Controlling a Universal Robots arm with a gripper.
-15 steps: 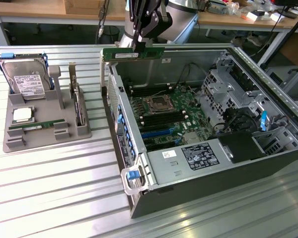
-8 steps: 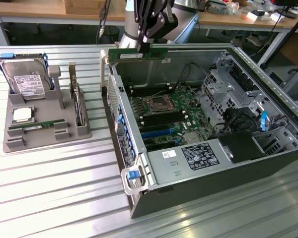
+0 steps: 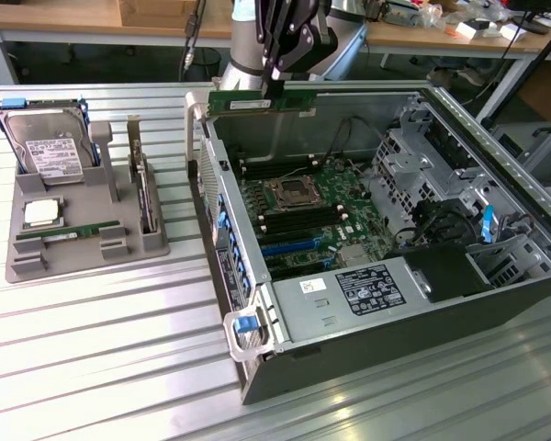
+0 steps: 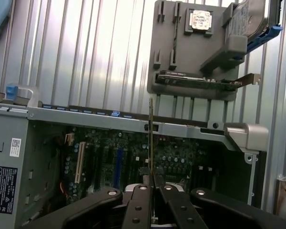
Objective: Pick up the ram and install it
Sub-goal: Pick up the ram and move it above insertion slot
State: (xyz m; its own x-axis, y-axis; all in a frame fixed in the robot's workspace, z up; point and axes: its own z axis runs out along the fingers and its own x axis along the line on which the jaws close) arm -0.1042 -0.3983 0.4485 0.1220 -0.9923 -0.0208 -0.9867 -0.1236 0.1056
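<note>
**Exterior view, from its left to its right.** A ribbed metal bench (image 3: 92, 358) carries all parts.

- **Left:** a grey fixture tray (image 3: 83, 259) holds four parts.
  - A hard drive (image 3: 46, 147) leans at the back.
  - A square silver processor (image 3: 41, 213) lies flat in its pocket.
  - A second green strip (image 3: 69, 235) lies in a slot near the front.
  - A wider card with a metal bracket (image 3: 144, 188) stands on edge at the side nearest the case.
- **Centre:** the gripper (image 3: 275, 87) hangs from the dark arm, clenched on the ram (image 3: 248, 99).
  - The ram is carried with its long edge level.
  - It is aloft at the far rim of the open computer case (image 3: 349, 363), clear of the tray and not seated in any slot.
- **Below and nearer:**
  - The motherboard (image 3: 317, 220) lies in the case floor, with the processor socket (image 3: 289, 193) between rows of dark slots.
  - The silver power supply (image 3: 358, 294) sits at the near end.
  - A blue-tabbed latch (image 3: 244, 322) sits at the near corner.
- **Right:** grey drive cages (image 3: 422, 156) fill the case.

**Wrist view.**

- The ram (image 4: 151, 133) appears edge-on as a thin upright line.
- It rises from between the fingers of the gripper (image 4: 151, 185), which are pressed against both its faces.
- The motherboard (image 4: 100, 157) lies beyond it inside the case (image 4: 86, 114).
- The tray (image 4: 195, 52) stands farther off on the bench (image 4: 86, 52), with the processor (image 4: 200, 20), the hard drive (image 4: 250, 19) and the bracketed card (image 4: 200, 80).
</note>
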